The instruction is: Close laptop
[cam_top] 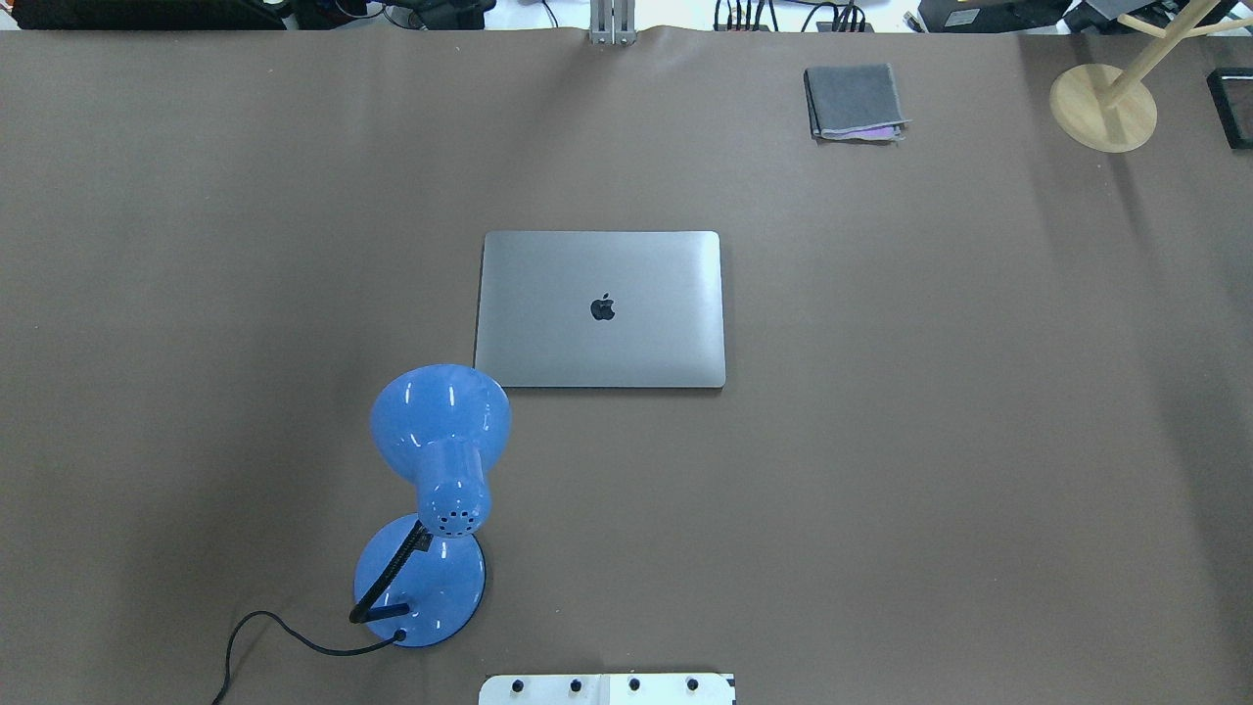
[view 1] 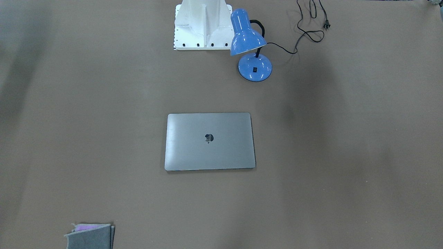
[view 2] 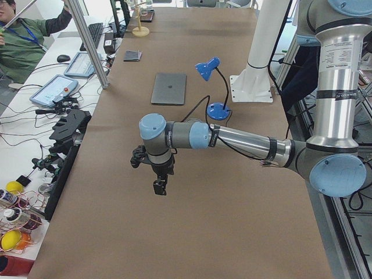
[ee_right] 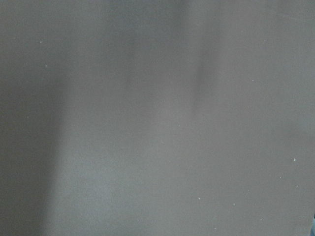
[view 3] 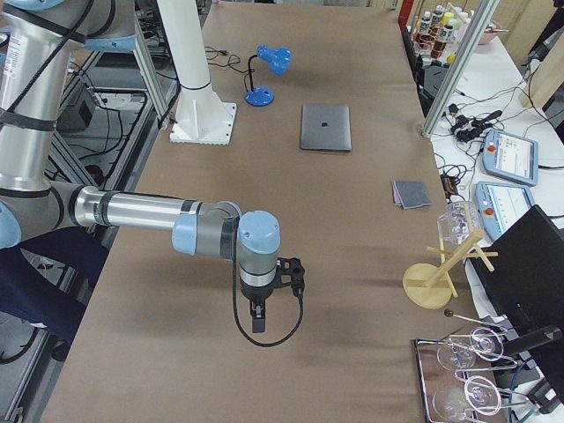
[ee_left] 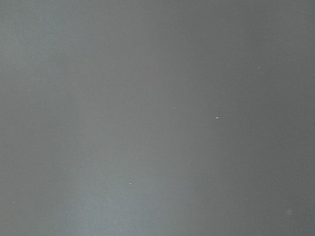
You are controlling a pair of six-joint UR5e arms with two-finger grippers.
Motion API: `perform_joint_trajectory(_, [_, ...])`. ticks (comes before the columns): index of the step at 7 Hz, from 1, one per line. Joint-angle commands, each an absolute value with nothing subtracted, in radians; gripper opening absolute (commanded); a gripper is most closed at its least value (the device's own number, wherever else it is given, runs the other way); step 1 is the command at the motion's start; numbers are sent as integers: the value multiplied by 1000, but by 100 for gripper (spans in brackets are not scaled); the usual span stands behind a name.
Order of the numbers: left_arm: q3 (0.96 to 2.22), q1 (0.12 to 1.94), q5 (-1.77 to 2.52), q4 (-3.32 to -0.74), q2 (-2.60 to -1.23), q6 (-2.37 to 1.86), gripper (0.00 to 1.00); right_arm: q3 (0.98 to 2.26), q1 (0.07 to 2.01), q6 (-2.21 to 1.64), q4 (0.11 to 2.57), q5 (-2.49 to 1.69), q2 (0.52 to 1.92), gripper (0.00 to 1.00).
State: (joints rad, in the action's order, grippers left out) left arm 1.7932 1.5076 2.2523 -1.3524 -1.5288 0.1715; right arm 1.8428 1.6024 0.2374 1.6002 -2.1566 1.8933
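The space-grey laptop [cam_top: 602, 308] lies flat in the middle of the brown table with its lid down and the dark apple logo facing up. It also shows in the front view [view 1: 209, 141] and in both side views [view 2: 169, 88] [view 3: 325, 127]. My left gripper [view 2: 159, 187] hangs over the table's left end, far from the laptop. My right gripper [view 3: 256, 324] hangs over the table's right end, also far from it. Both grippers show only in the side views, so I cannot tell whether they are open or shut. Both wrist views show only bare table.
A blue desk lamp [cam_top: 438, 460] stands just in front of the laptop's near left corner, its cord [view 1: 308, 31] trailing beside the white robot base [view 1: 202, 24]. A folded grey cloth [cam_top: 854, 101] and a wooden stand [cam_top: 1103, 106] sit at the far right. An operator [view 2: 23, 35] sits across the table.
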Motion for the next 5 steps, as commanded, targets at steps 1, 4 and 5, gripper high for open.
perform_joint_trajectory(1, [1822,1540,2318,-1362,-1485,170,98,1844,1603,235,1598,-2158,1893,100])
perform_joint_trajectory(4, [1850,1536,2316,-1373,-1488,173,98,1845,1603,236,1598,-2160,1893,100])
perform_joint_trajectory(5, [1851,1536,2318,-1374,-1467,172,98,1844,1603,238,1600,-2163,1893,100])
